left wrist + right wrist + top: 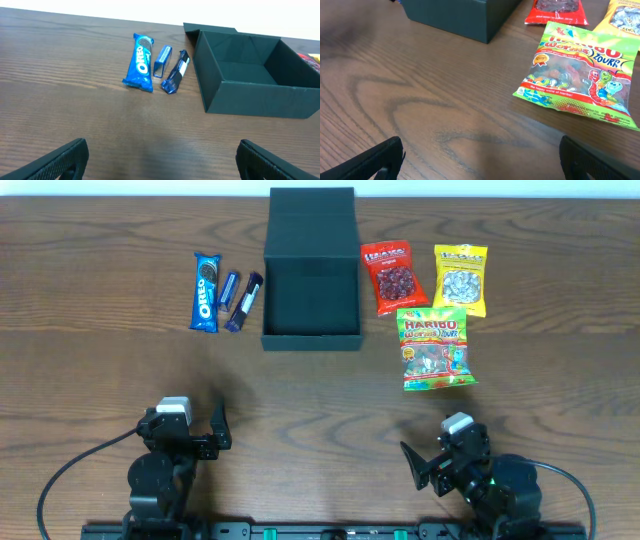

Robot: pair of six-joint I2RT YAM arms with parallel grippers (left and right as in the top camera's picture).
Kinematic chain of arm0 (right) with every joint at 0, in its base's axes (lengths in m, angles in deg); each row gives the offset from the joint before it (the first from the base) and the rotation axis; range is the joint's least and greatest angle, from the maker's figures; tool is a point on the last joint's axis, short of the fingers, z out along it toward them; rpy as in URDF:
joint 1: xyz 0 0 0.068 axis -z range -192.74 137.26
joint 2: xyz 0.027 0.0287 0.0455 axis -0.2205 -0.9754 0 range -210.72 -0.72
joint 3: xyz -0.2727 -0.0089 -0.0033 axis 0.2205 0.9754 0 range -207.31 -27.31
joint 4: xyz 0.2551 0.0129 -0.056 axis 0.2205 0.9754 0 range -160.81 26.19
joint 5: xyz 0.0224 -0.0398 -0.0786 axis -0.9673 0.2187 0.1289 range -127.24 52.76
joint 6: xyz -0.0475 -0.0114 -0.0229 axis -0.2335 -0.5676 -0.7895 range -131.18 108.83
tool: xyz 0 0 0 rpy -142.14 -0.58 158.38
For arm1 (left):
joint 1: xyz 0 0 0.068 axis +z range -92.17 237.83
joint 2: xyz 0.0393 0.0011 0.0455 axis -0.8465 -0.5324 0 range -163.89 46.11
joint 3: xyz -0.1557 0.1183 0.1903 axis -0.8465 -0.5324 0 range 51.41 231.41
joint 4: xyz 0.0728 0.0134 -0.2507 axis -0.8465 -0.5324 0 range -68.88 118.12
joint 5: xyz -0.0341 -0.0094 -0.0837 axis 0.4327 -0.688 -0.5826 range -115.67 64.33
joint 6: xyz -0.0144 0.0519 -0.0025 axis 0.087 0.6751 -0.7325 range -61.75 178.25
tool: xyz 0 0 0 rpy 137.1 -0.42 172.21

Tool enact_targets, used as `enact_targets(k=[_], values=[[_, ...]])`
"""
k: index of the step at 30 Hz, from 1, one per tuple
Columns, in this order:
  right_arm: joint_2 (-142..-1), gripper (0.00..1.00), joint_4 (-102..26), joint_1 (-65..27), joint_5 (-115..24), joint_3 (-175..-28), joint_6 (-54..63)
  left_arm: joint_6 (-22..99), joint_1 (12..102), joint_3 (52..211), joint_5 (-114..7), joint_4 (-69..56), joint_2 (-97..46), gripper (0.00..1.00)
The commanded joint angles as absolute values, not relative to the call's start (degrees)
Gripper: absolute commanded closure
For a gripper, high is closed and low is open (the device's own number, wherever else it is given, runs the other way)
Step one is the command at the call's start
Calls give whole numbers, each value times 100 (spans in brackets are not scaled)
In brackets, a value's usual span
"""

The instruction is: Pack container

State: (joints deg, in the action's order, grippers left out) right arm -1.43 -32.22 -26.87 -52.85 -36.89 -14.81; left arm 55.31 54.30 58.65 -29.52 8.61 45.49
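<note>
Your container (311,338) stands open and empty on the tabletop (320,400), well ahead of both arms: forward and to the right of your left pincer (162,160), forward and to the left of your right pincer (480,160), with its lid flipped back on the far side. Nothing is packed yet, so I judge you are at the very start, with the first pick to choose. Both pincers are released, jaws spread wide and holding nothing, hanging low over bare wood near the front edge. Ahead of the left pincer, just left of the container, lie three packets side by side: the Oreo packet (206,292), a small blue packet (230,287) and a dark blue bar (244,302) nearest the box wall. Ahead of the right pincer the Haribo bag (434,348) lies flat and closest; beyond it sit a red bag (388,277), just beside the container, and a yellow bag (460,279) further right. The Haribo bag looks like the easiest first reach: send the right pincer forward, bring it down over one edge of the bag, close on it, then carry it left and over the box wall. The bag is flat and soft, so expect it to sag and possibly catch the rim unless you lift high enough.
</note>
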Motion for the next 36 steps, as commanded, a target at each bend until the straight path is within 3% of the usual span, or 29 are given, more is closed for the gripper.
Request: enact_targets(k=[1,17,21,28,36], values=[[-105,1,-3229,-2748,-5264,-3667,-1575,5568,5448,5741,-2909,826,4588,5],[-105,1,-3533,-2739,-4822,-3667,-1739,5570,5448,5741,-2911,826,4588,5],[-105,1,-3845,-2739,-4820,-3667,-1370,5568,5448,5741,-2911,826,4588,5],[-105,1,-5517,-2739,-4431,-3667,11,5568,5448,5741,-2911,826,4588,5],[-105,1,-5308,-2739,-4236,-3667,204,5568,5448,5741,-2909,826,4588,5]])
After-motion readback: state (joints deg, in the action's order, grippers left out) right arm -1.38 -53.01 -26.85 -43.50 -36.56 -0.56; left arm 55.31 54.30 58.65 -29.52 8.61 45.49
